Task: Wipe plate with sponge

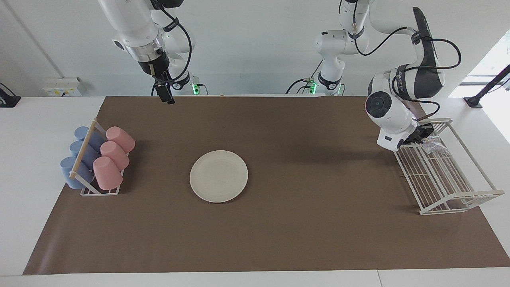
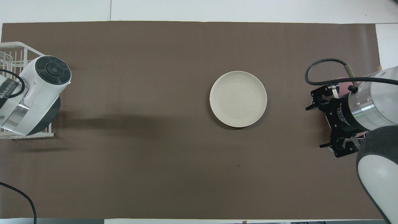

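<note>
The cream-white plate (image 1: 218, 176) (image 2: 238, 99) lies flat in the middle of the brown mat. At the left arm's end of the table, my left gripper (image 1: 423, 134) reaches down into the white wire rack (image 1: 446, 175). It is shut on the silvery, wrinkly sponge (image 1: 433, 147), which is scrunched at the end of the rack nearer to the robots. In the overhead view the left arm's wrist hides both that gripper and the sponge. My right gripper (image 1: 165, 95) (image 2: 317, 126) hangs open and holds nothing, high over the mat toward the right arm's end.
A small rack of blue and pink cups (image 1: 95, 159) stands at the right arm's end of the mat. The wire rack (image 2: 15, 53) sits at the mat's other end. Bare brown mat surrounds the plate.
</note>
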Motion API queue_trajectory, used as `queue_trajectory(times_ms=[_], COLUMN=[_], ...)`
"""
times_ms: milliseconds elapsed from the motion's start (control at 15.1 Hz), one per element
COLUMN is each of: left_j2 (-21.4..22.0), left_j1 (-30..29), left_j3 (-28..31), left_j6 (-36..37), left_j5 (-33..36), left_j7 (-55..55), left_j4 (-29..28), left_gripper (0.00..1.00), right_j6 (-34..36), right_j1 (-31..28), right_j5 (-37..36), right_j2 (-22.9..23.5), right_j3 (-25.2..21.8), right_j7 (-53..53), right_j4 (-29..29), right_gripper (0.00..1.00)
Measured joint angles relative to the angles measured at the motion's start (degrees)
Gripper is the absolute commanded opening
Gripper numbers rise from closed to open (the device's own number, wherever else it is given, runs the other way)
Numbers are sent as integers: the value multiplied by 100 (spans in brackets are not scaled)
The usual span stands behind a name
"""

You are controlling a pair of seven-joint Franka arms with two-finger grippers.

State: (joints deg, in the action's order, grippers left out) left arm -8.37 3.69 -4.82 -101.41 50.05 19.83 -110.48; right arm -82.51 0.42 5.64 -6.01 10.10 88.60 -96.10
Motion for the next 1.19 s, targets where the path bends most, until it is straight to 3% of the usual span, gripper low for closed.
queue_trajectory(times_ms=[199, 398, 663, 995, 1194], left_j2=[4, -44, -236, -208, -142], left_j1=[50, 257, 472, 229, -148], left_j3=[-20, -47, -51, 114, 134], left_j6=[57, 778, 1731, 1946, 1945], left_j5=[-243, -1210, -3039, -5917, -7371], left_j7=[18, 21, 27, 219, 236], left_j4=[282, 1258, 2569, 2987, 2897], left_gripper=[0, 0, 0, 0, 0], right_j6=[0, 0, 0, 0, 0], right_j1=[0, -16, -105, -95, -81], right_j5=[0, 0, 0, 0, 0], right_j2=[-8, -8, -8, -8, -8], right_j3=[1, -16, -40, -48, -44], right_j7=[-163, -279, -369, -369, -367], right_j4=[0, 0, 0, -5, -5], right_gripper=[100, 100, 100, 100, 100])
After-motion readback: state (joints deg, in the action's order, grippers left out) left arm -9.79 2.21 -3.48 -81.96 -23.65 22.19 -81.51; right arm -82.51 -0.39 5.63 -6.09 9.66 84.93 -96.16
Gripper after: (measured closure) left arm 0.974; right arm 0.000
